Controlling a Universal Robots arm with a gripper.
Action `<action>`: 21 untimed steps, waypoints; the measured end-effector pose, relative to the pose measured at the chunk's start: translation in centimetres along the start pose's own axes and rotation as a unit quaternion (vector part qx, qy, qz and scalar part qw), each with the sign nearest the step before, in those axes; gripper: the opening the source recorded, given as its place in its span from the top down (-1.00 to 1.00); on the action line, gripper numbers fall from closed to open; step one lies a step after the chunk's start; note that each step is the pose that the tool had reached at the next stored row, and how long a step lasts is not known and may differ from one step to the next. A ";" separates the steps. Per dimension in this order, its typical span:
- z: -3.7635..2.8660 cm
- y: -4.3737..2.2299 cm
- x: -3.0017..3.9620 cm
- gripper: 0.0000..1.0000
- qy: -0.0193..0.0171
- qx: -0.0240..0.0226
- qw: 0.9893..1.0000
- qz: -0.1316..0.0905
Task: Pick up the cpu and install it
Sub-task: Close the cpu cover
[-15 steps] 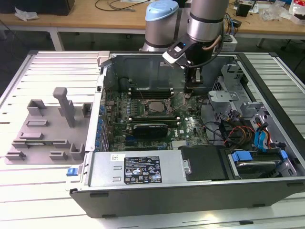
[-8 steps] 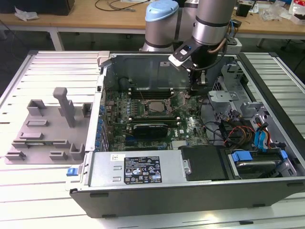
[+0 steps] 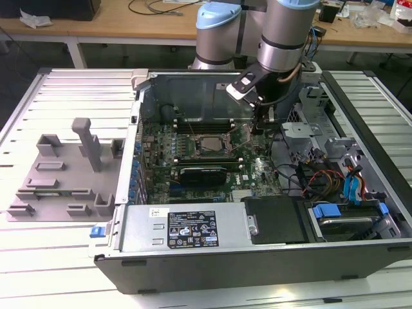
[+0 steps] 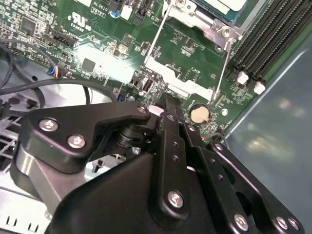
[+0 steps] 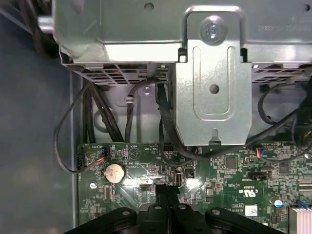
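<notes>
Cpu (image 4: 224, 4) sits in socket on green motherboard (image 4: 97, 53), metal frame (image 4: 204, 24) around it, wire lever (image 4: 155, 41) beside. Gripper (image 4: 166, 103) hovers just beside socket, near coin battery (image 4: 199, 114), fingers pressed together, nothing held. Black cables (image 5: 163, 122) and metal bracket (image 5: 212, 83) crowd close.

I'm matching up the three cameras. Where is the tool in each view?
Exterior view: the tool hangs over the motherboard, on the exterior view's right of the socket.
Second wrist view: tool tip over the motherboard, near the coin cell.
First wrist view: tool tip near the coin cell.
Shared landmark: the green motherboard.
</notes>
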State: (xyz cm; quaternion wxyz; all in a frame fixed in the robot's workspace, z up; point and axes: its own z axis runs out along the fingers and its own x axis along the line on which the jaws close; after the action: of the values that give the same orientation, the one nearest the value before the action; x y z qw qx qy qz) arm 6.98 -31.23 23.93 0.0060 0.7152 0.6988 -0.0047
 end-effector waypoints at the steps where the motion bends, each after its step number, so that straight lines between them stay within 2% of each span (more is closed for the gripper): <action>1: 0.34 -0.01 0.00 0.79 0.000 0.000 1.000 0.000; 4: 0.63 -0.11 0.04 0.79 0.000 0.000 1.000 0.000; 11: 0.66 -0.34 0.14 0.79 0.000 0.000 1.000 0.000; 14: 0.20 -0.40 0.13 0.79 0.000 0.000 1.000 0.000; 17: 0.09 -1.15 0.11 0.79 0.000 -0.003 1.000 0.000; 21: -0.33 -1.68 0.13 0.79 0.000 -0.006 1.000 0.000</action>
State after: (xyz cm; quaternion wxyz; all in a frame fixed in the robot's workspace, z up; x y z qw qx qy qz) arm 5.30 -31.05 24.26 0.0104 0.7153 0.6987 0.0000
